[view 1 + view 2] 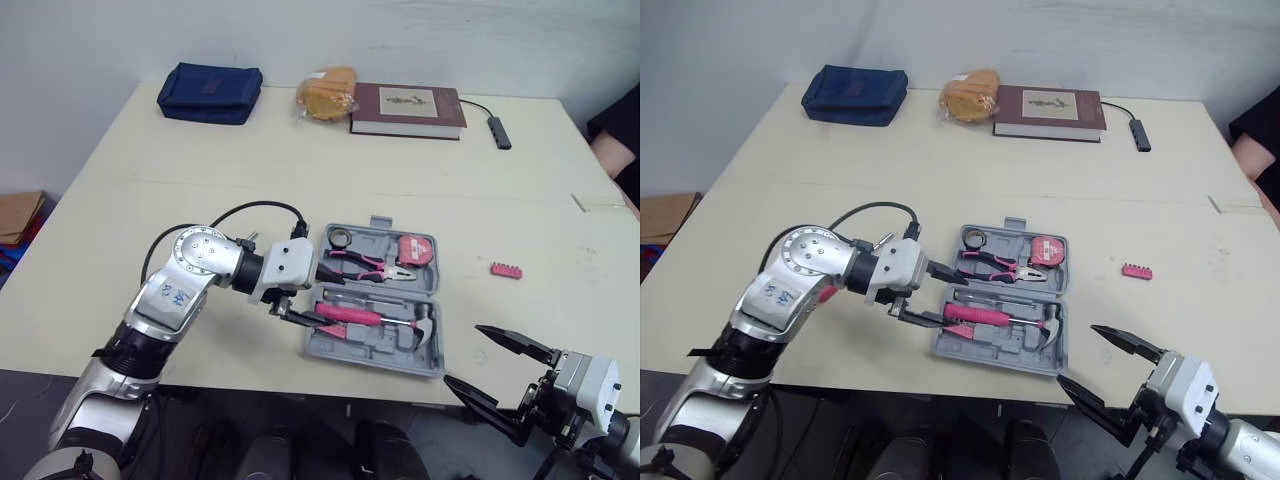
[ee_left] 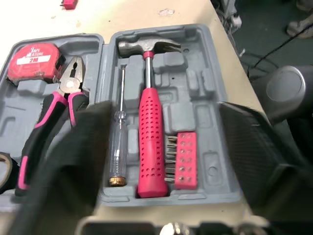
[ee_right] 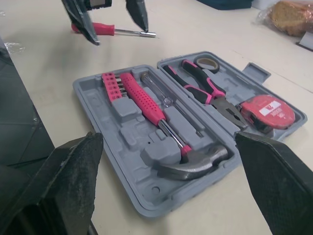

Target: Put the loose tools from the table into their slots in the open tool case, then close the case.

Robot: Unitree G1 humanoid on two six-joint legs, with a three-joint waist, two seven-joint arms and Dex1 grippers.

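Note:
The grey tool case (image 1: 372, 358) lies open near the table's front edge. In it are a pink-handled hammer (image 2: 149, 127), pliers (image 2: 54, 112), a clear screwdriver (image 2: 119, 142), a pink bit holder (image 2: 185, 159) and a red tape measure (image 1: 415, 250). My left gripper (image 1: 310, 292) hovers open over the case's left end, with nothing between its fingers. A red-handled screwdriver (image 3: 112, 30) lies on the table beyond it. A second pink bit holder (image 1: 505, 270) lies loose to the right of the case. My right gripper (image 1: 462, 354) hangs open past the table's front edge, pointing at the case.
Along the far edge lie a blue pouch (image 1: 210, 92), a bagged pastry (image 1: 328, 93), a brown book (image 1: 407, 108) and a cabled adapter (image 1: 500, 130). A person's arm (image 1: 615, 150) shows at the right edge. A cardboard box (image 1: 20, 215) stands left of the table.

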